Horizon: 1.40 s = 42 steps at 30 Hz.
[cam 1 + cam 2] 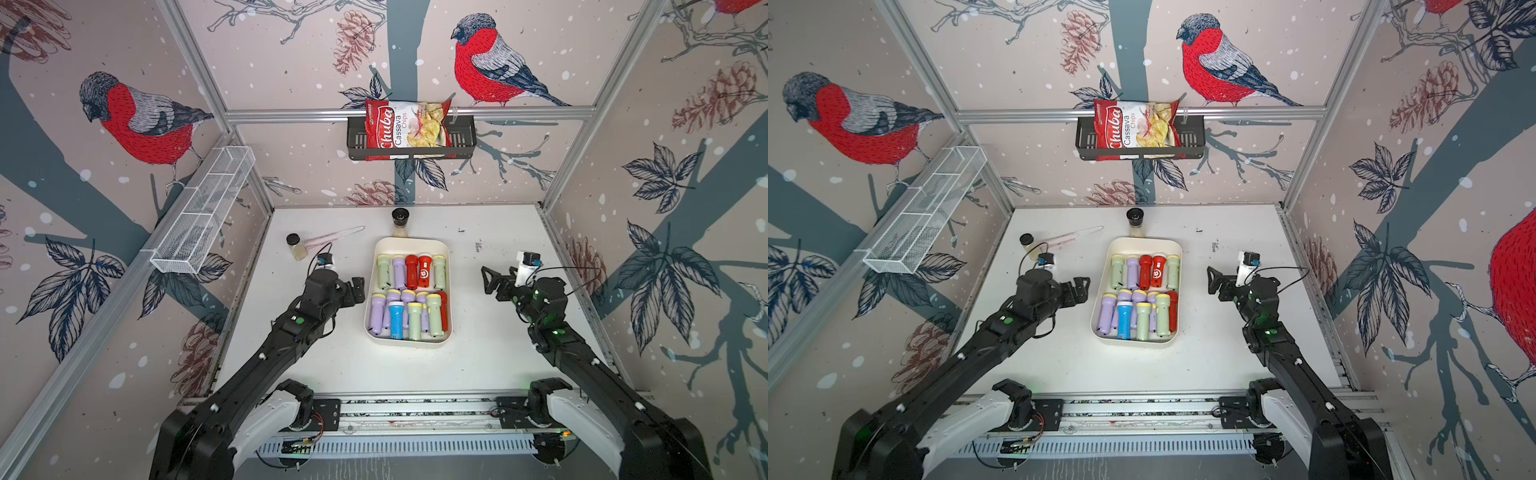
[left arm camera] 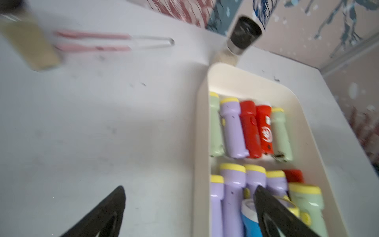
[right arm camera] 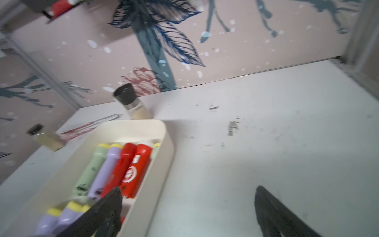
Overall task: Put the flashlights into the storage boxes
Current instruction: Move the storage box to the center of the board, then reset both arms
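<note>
Showing what I judge to be the closing step: across the white table I find no flashlight lying outside the storage box, a cream tray at centre with its length running away from the robot base. The left gripper hangs just beside the tray's left wall, jaws spread wide and empty. The right gripper stands farther off on the opposite side, likewise spread and holding nothing. The flashlights all lie inside, in two rows. Their long axes follow the tray's length and their heads point toward the far wall. The far row of five lies flat, side by side; the near row is heaped, with the blue flashlight on top. My next move, I judge, calls only for checking for strays and drawing both arms clear.
</note>
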Tool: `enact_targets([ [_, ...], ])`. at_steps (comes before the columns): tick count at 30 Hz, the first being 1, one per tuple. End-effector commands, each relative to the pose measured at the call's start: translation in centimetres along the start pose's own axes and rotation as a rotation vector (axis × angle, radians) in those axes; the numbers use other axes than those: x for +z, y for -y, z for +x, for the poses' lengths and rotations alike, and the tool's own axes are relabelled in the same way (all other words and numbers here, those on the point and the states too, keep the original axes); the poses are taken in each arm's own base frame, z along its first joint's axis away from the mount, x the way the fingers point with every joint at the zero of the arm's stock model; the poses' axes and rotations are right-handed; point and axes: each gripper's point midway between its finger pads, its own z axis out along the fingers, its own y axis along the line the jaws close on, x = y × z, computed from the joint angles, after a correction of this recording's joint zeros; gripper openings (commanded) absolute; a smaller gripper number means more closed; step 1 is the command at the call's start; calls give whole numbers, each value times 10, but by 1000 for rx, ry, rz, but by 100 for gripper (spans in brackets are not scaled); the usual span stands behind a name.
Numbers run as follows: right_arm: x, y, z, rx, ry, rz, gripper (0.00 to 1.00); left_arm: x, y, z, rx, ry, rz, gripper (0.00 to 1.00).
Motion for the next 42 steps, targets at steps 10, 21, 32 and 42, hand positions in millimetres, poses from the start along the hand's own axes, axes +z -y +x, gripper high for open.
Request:
enact_targets([
  [10, 28, 79, 1, -20, 13, 292, 100, -24, -111, -19, 122, 514, -382, 98],
  [21, 19, 79, -2, -171, 194, 279, 100, 38, -136, -31, 160, 562, -267, 98],
  [32, 33, 99, 14, -146, 183, 330, 99, 58, -136, -30, 184, 468, -278, 97],
  [42, 31, 109, 13, -120, 182, 404, 100, 61, -130, -30, 211, 466, -256, 97],
])
